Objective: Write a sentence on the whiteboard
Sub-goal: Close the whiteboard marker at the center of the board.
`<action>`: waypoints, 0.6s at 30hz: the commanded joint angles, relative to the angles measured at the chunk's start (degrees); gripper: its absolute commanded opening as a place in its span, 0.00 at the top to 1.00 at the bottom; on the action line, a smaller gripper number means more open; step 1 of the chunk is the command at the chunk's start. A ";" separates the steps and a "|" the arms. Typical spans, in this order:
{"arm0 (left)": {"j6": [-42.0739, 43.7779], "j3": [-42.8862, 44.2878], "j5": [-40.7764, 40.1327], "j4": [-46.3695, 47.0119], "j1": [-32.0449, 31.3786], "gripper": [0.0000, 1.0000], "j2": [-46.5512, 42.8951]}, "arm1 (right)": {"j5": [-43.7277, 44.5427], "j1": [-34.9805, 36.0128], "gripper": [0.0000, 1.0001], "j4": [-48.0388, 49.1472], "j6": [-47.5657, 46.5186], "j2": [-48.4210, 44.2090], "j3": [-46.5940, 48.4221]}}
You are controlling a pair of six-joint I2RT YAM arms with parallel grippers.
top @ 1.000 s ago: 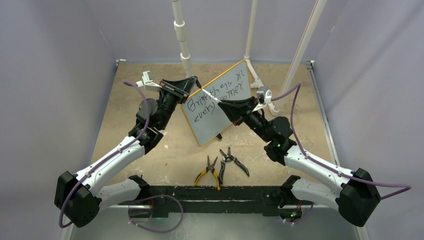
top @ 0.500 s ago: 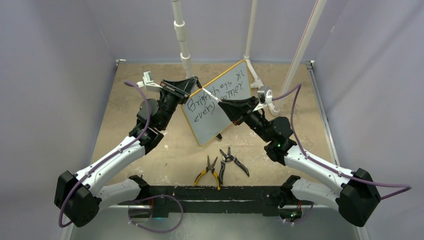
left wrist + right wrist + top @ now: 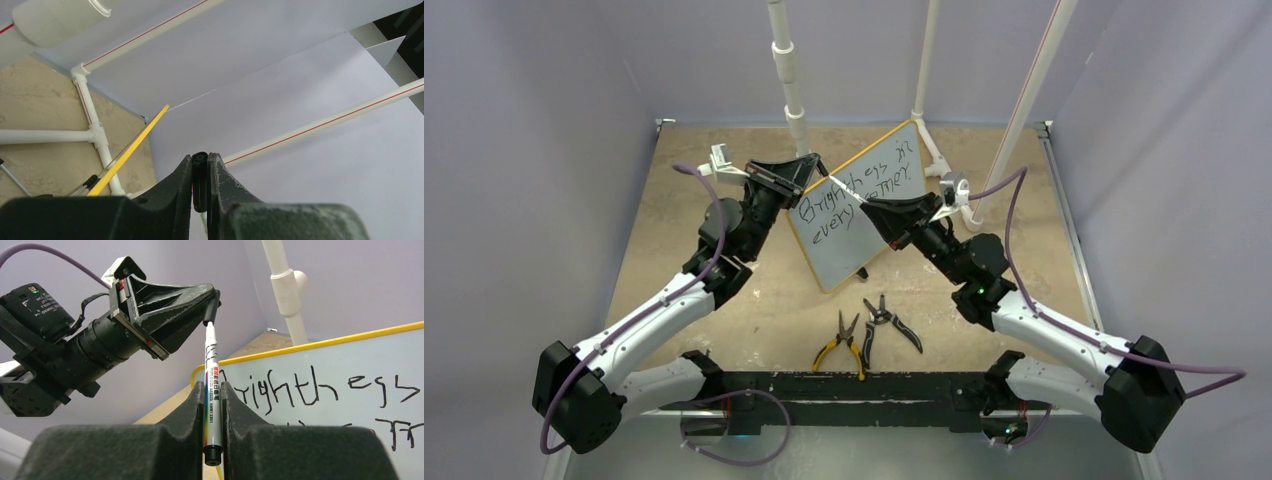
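The right hand [image 3: 213, 392] is clamped on the mid-barrel of a slim marker [image 3: 212, 355], whose tip sits in a black cap [image 3: 212, 310] pinched by the left hand [image 3: 201, 167]. Just beyond, far centre on the surface [image 3: 644, 180], the whiteboard [image 3: 844, 255] stands tilted, the sentence [image 3: 854, 195] on it. It looks light, stiff, smooth-faced and easy to tip; its yellow rim seems the safest hold, away from the ink

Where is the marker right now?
In the top view the marker spans between both grippers at the whiteboard's upper-left edge: right gripper clamps its barrel, left gripper its black cap.
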 commanded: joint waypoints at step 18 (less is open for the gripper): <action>1.28 -1.57 -1.46 5.64 -3.49 1.00 1.05 | 3.27 0.40 1.00 12.23 -0.07 6.65 3.88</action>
